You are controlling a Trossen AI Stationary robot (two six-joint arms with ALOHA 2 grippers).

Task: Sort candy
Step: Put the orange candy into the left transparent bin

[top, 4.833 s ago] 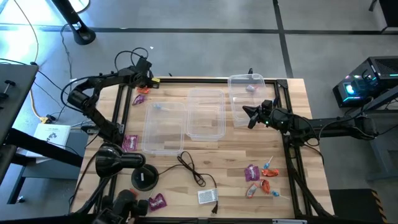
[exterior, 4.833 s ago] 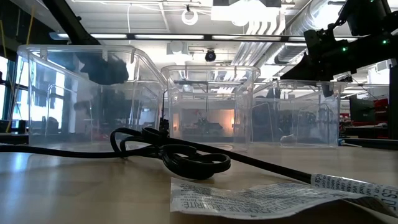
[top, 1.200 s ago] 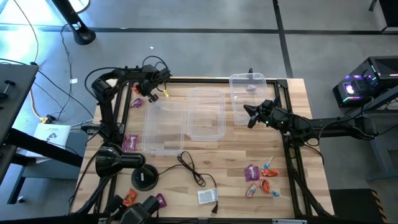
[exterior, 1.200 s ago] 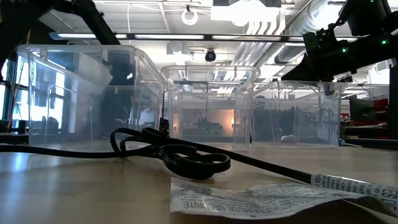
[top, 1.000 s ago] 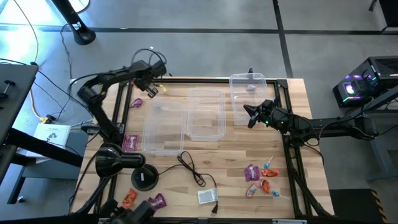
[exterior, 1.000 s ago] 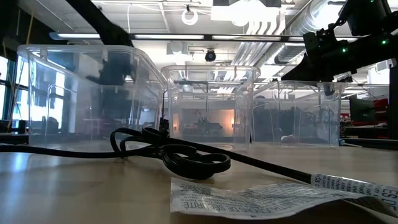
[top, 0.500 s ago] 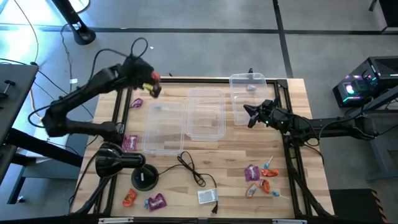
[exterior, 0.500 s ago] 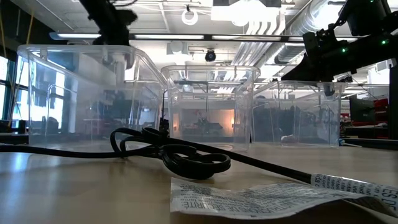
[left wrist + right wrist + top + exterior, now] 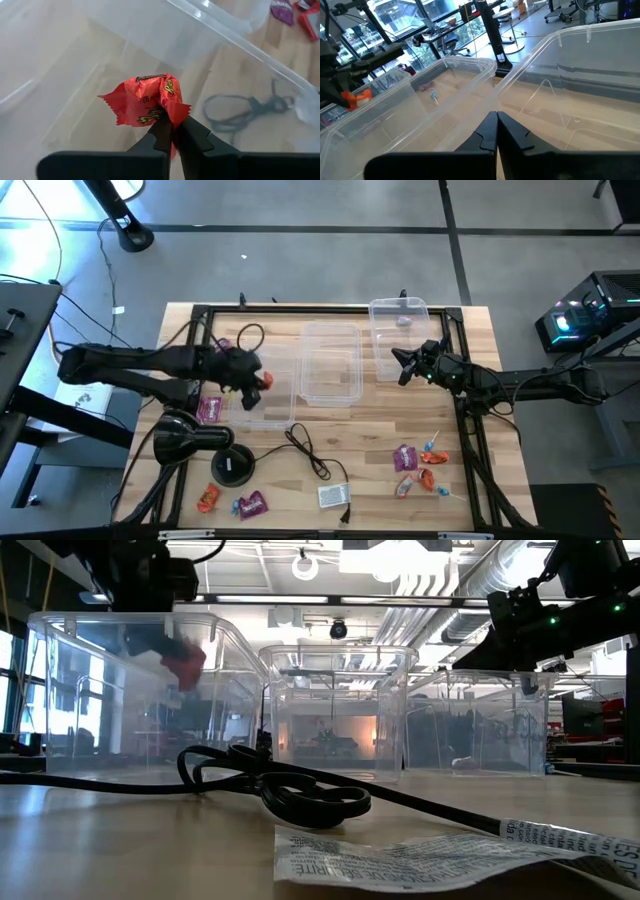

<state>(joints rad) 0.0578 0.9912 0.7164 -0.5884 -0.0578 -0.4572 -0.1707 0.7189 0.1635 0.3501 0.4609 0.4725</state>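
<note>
An orange-red candy [image 9: 145, 102] hangs over the leftmost clear bin [image 9: 262, 412], with my left gripper [image 9: 257, 379] shut on it. In the low view the candy [image 9: 185, 662] shows through that bin's clear wall. More candy lies on the table: a purple one [image 9: 209, 409] left of the bin, an orange one [image 9: 207, 498] and a purple one [image 9: 250, 503] at the near left, and several [image 9: 420, 465] at the near right. My right gripper [image 9: 401, 366] waits shut beside the right bin [image 9: 398, 310]. My left gripper pinches the candy's crumpled wrapper at one end [image 9: 171, 116] between its two fingertips [image 9: 161, 131]. The fingers slant downward from the table's left side. The candy sticks out beyond the fingertips, lifted clear of the bin's floor.
A middle clear bin [image 9: 330, 392] stands between the other two. A black cable [image 9: 308, 448] runs to a small white paper label near the front edge. Round black stands [image 9: 190, 438] sit at the near left, close to my left arm.
My left gripper has swung from the table's far left corner toward the near edge and now hangs over the leftmost bin, tipped more downward. The orange-red candy has since been gripped and lifted. My right arm has kept still.
</note>
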